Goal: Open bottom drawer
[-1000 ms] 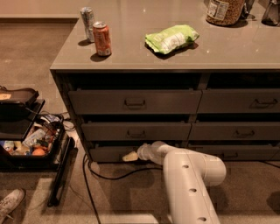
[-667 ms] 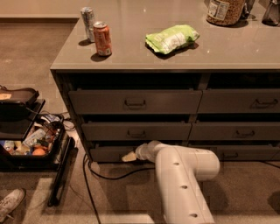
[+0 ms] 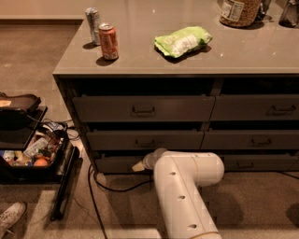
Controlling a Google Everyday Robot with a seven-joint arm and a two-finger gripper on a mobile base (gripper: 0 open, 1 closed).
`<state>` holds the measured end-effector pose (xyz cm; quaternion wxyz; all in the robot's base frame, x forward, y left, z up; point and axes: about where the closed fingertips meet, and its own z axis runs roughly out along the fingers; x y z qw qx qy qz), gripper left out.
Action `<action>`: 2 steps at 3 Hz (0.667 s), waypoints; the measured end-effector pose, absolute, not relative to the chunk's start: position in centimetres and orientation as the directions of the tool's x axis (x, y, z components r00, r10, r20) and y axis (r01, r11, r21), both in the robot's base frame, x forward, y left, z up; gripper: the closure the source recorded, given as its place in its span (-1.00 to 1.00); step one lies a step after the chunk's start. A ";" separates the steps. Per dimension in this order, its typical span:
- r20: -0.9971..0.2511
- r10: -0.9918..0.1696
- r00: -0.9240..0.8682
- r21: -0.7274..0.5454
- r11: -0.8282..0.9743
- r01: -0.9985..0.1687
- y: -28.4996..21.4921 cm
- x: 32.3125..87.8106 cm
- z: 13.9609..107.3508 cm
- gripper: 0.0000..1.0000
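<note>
The bottom drawer (image 3: 114,164) is the slim grey-brown front lowest in the left stack, just above the carpet. My gripper (image 3: 138,165) is low in front of it, near the middle of the drawer front, pointing left. My white arm (image 3: 187,186) reaches in from the bottom of the view and covers the drawer's right part. The drawer's handle is hidden behind the gripper and arm. The two taller drawers above, top (image 3: 143,108) and middle (image 3: 145,140), show their dark bar handles.
On the counter (image 3: 261,51) stand an orange can (image 3: 108,41), a silver can (image 3: 92,19), a green chip bag (image 3: 183,40) and a jar (image 3: 239,11). A black cable (image 3: 112,186) lies on the carpet. An open black case (image 3: 28,149) and a shoe (image 3: 11,216) are at the left.
My arm's elbow has swung a little to the left. The gripper stays at the same spot on the bottom drawer front. The drawer front looks unmoved.
</note>
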<state>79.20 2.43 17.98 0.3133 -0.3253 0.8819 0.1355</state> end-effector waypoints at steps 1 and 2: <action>-0.654 -0.466 -0.596 0.082 0.739 -0.668 2.1 78.5 17.8 -0.16; -0.654 -0.466 -0.596 0.082 0.739 -0.668 2.1 78.5 18.4 0.31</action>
